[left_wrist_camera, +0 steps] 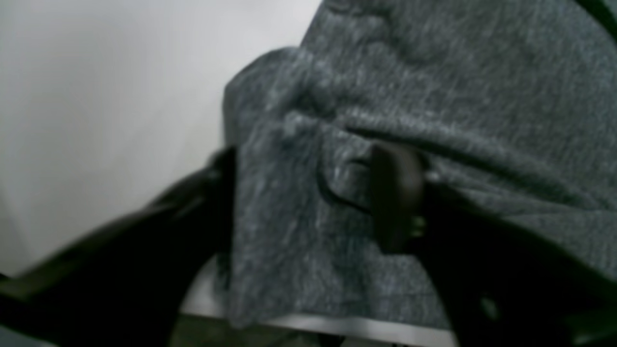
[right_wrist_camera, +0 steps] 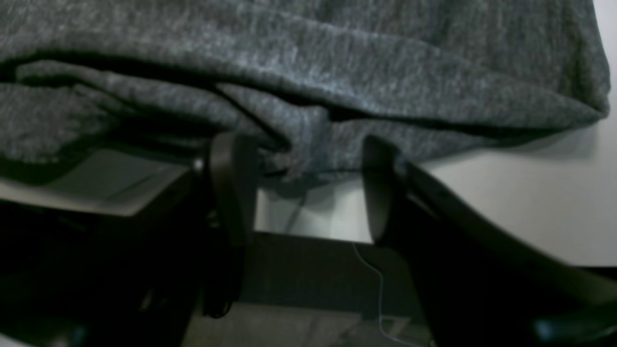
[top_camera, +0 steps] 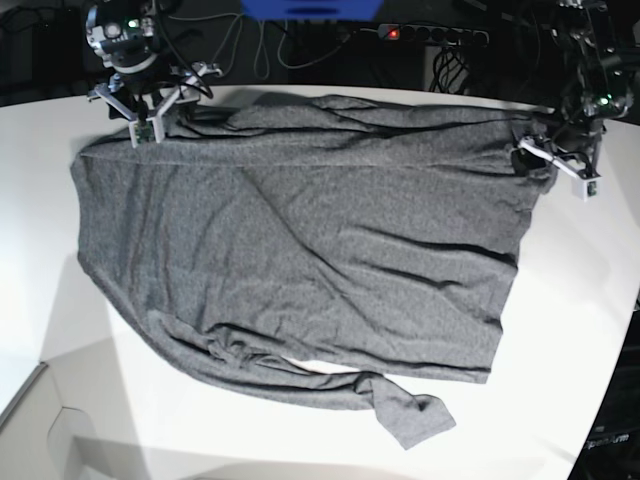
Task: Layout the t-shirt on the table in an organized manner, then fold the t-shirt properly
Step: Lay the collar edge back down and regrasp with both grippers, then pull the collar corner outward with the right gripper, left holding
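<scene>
The dark-grey t-shirt lies spread across the white table, wrinkled, with one sleeve trailing toward the front edge. My right gripper stands at the shirt's far left corner. In the right wrist view my right gripper is open, and a bunched shirt edge sits loose between its tips. My left gripper is at the shirt's far right edge. In the left wrist view my left gripper is open too, its jaws wide apart with a fold of t-shirt lying between them.
A power strip and cables lie behind the table's far edge. The table's curved edge runs down the right side, and a cut corner sits at the front left. Dark floor shows below the table edge.
</scene>
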